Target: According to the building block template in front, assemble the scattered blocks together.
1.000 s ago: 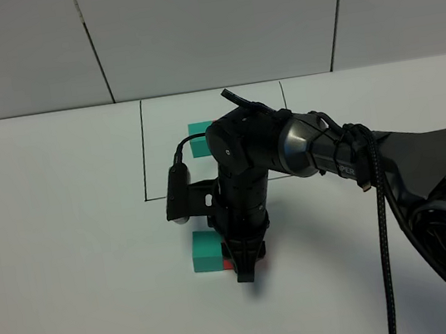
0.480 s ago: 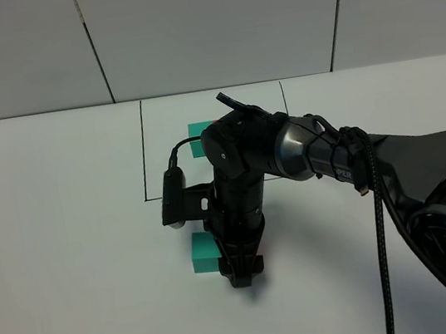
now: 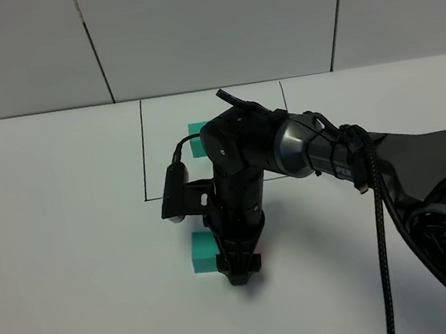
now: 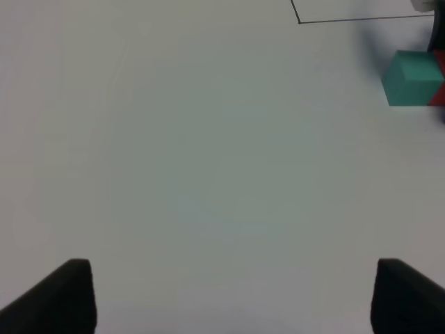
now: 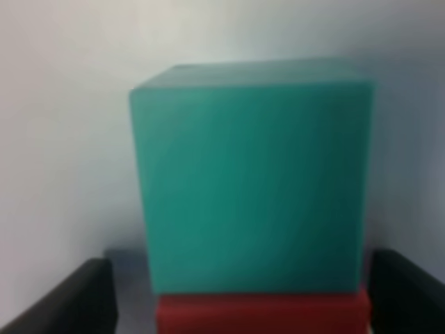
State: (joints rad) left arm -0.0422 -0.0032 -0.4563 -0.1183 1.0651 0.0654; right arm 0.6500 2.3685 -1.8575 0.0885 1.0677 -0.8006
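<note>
- We see the right gripper (image 3: pixel 240 272) low over the white table (image 3: pixel 66 241), its fingers spread either side of the small matte red cube (image 5: pixel 261 314), not pinching it.
- The small matte teal-green cube (image 3: pixel 204 251) touches that red cube, near but outside the thin black drawn rectangle (image 3: pixel 144 158).
- Our left gripper (image 4: pixel 233 296) hovers, fingers spread, holding nothing.

Setting: robotics lab test bench. Evidence: bare white tabletop (image 3: pixel 52 260); plain grey panelled wall (image 3: pixel 210 26) behind; black jointed robot arm (image 3: pixel 313 149) with trailing cable (image 3: pixel 382 236).
</note>
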